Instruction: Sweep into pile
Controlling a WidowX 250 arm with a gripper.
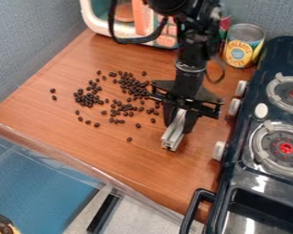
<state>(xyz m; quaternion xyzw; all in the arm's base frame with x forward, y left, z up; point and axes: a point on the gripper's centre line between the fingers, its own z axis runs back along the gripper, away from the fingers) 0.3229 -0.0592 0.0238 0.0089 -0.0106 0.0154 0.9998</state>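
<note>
Gripper (179, 118) hangs from 12 o'clock over the right half of the counter (152, 171), pointing down, fingers clamped on a pale bar (175, 130). The grip is at the bar's upper part, leaving the longer stretch clear at about 7 o'clock of the fingers; judged useful, since that free length can serve as the sweeping face while the fingers keep off the wood. Contact of its lower end with the counter: cannot tell. Beans (132, 86) lie from 9 to 11 o'clock of the bar, loosely scattered, with denser patches at the 10 o'clock side and strays out at 9 o'clock; one sits alone just short of the bar's lower end. No single pile made; sweep judged at an early or middle stage. Bar stands between beans and stove (236, 164), the latter at 3 to 4 o'clock, so a push toward 9 or 10 o'clock would drive the nearer beans into the rest and away from the knobs. Can (239, 51) at 1 o'clock and box (89, 19) at 11 o'clock bound the far side. Risk: a fast stroke could roll strays wide, or twist the bar in its grip.
</note>
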